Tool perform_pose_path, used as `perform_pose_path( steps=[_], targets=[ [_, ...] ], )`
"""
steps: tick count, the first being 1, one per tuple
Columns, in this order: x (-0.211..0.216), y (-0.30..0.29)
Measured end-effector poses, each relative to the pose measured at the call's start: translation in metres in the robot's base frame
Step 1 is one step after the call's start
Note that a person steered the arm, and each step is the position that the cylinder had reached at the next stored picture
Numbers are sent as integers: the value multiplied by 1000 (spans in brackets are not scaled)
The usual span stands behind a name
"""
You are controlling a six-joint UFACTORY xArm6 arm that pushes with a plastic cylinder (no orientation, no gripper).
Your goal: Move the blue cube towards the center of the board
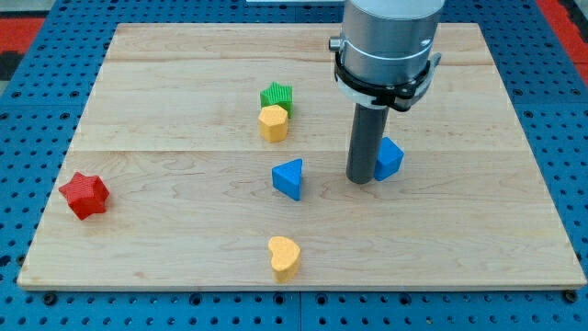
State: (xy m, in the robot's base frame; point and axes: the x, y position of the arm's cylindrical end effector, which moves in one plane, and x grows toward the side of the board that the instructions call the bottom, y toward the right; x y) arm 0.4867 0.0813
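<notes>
Wooden board (184,211): the rod's tip (360,180), no claw fitted, touches the blue cube (390,158) on its left side.

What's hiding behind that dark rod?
The blue cube sits behind the rod, at the view's right of my tip. Its left part is covered, so contact can't be seen.

No text, label, brand, number or sign could be read anywhere in the frame. The surface (184,74) was plain wood, the blocks on it bore no marks, and the grey arm housing at the upper right of the frame showed no lettering.
</notes>
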Motion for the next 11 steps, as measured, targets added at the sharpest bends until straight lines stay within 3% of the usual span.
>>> perform_pose_path(
  steps=[1,2,4,7,8,9,11],
  targets=[
    [15,53],
    [40,56],
    [19,53],
    [-66,28],
    [-50,57],
    [-69,68],
    [-105,32]
  ],
)
